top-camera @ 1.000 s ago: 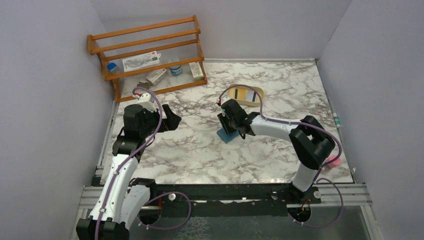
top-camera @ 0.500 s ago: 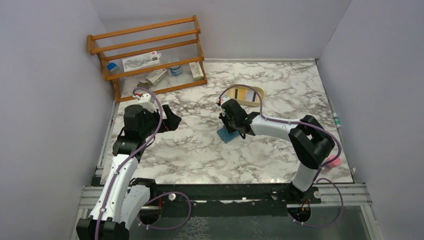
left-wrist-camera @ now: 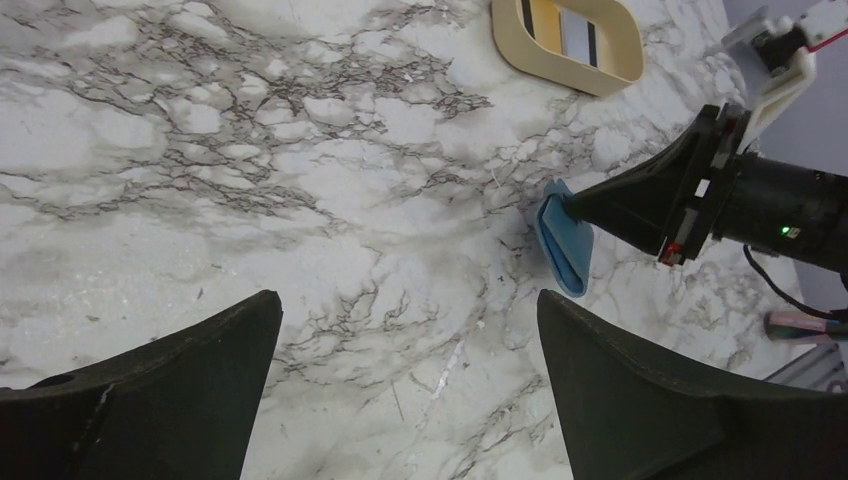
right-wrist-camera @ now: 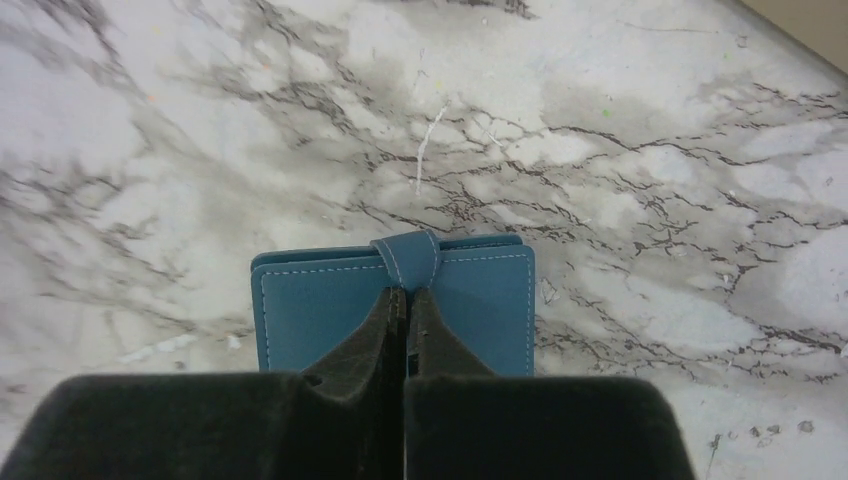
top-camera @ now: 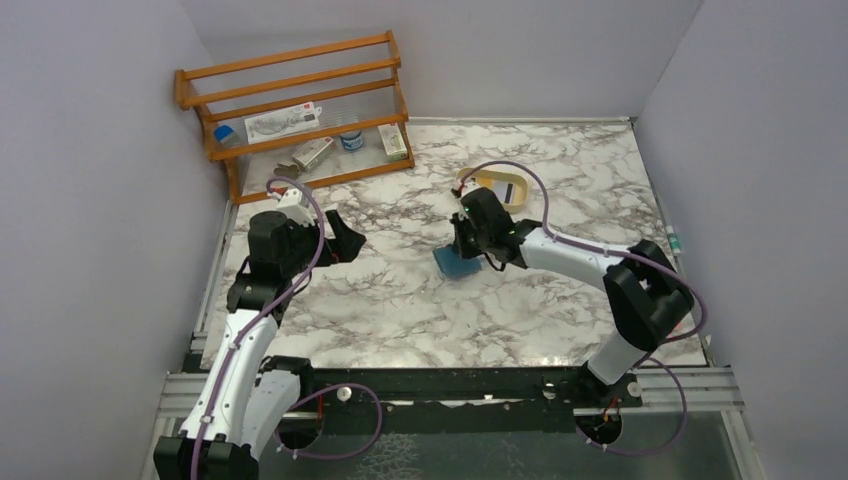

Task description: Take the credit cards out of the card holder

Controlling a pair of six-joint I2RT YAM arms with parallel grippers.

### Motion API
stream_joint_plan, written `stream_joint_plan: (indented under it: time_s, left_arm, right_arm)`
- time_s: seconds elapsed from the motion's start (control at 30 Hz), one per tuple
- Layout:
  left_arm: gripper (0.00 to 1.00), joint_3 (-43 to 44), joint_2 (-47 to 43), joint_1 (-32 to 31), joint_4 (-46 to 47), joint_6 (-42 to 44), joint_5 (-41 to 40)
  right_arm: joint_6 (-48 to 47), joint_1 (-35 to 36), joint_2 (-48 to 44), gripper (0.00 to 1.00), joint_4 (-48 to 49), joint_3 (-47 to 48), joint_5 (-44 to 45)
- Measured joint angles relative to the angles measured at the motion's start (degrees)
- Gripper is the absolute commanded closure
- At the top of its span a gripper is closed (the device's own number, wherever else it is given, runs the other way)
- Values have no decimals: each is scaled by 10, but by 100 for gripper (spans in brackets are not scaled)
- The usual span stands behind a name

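right gripper (right-wrist-camera: 406, 296) tight on the card holder (right-wrist-camera: 325, 312), now slightly higher (left gripper (left-wrist-camera: 406, 302) agape)

teal card holder (right-wrist-camera: 320, 310), folded shut, held just over marble table (right-wrist-camera: 620, 150)

Card holder (top-camera: 451, 265) held over table (top-camera: 400, 300) centre at R claw (right-wrist-camera: 408, 292) tip, tray (top-camera: 520, 190) behind it, rack (top-camera: 300, 100) far-L.

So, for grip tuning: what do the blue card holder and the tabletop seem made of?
The card holder: likely leather or faux leather, matte, with pale stitching along its edges. The table: marble-look top, white with grey veins, faint sheen; stone or printed laminate, unclear.
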Motion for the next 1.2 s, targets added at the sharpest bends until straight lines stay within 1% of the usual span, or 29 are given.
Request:
stream_joint_plan:
  time_s: [0.07,0.2,0.3,0.4,0.43,0.53,0.57,0.67,0.7,0.8,0.87,0.97,1.03,1.07,1.13,1.2]
  left_arm:
    - [1,-12,-3,0,15,-14,12]
    - [1,-76,-35,-5,68,-63,39]
    - [1,-120,-54,-17,106,-97,47]
    - [1,-134,-52,-38,145,-122,47]
    - [1,-134,-46,-50,163,-130,43]
    - [1,-134,-24,-99,231,-142,25]
    - [1,-134,-9,-124,261,-142,14]
    - [1,-132,34,-183,323,-133,-9]
    - [3,-130,53,-201,344,-126,-19]
    - [4,-117,100,-249,379,-106,-39]
    - [2,-98,141,-291,400,-84,-63]
    - [1,-82,170,-337,420,-50,-108]
    - [1,-76,184,-360,433,-38,-124]
    - [2,-73,195,-375,443,-28,-150]
    - [4,-66,211,-391,454,-17,-182]
    - [11,-64,229,-403,465,-10,-224]
  right_arm:
    - [40,-13,-27,99,1,0,-22]
    - [139,-33,-76,99,11,3,-53]
    - [226,-39,-86,99,12,12,-64]
    - [303,-39,-85,99,10,12,-74]
    - [339,-39,-85,99,9,12,-80]
    - [380,-39,-85,99,10,12,-86]
    - [394,-39,-85,99,10,12,-87]
    - [424,-39,-86,99,10,12,-88]
    - [431,-39,-86,99,10,12,-89]
    - [447,-39,-86,99,10,12,-89]
    - [454,-39,-87,99,9,12,-90]
    - [461,-39,-90,99,9,12,-89]
    - [465,-39,-92,99,9,12,-90]
    - [468,-39,-93,99,9,12,-90]
    - [471,-39,-94,99,9,12,-90]
    - [474,-39,-95,99,9,12,-92]
